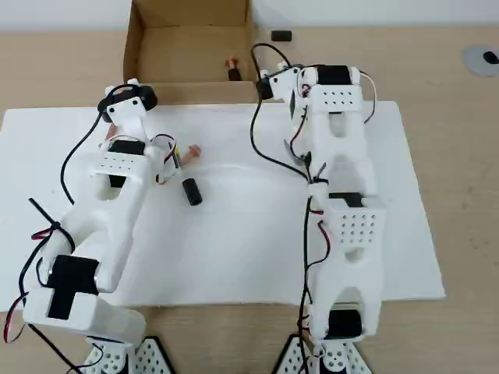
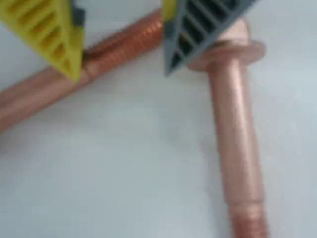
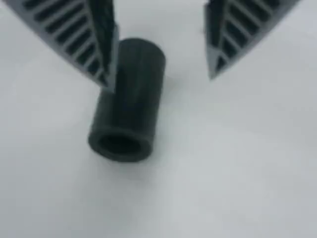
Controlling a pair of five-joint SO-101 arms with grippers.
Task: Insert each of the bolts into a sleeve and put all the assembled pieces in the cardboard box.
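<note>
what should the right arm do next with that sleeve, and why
Probably shift the right gripper sideways to centre the sleeve between its open fingers before closing. The sleeve lies on its side on the white mat, tucked against one finger, with a wide gap to the other.

The left arm point(image 1: 117, 210) and the right arm point(image 1: 347, 156) are white plastic shells with black motors point(image 1: 72, 284) at the joints, panels of holes point(image 1: 355, 226), and black, red and white cables point(image 1: 252, 128) trailing alongside. The left jaws are ribbed wedges, one yellow, one grey; the right jaws are both grey.
</note>
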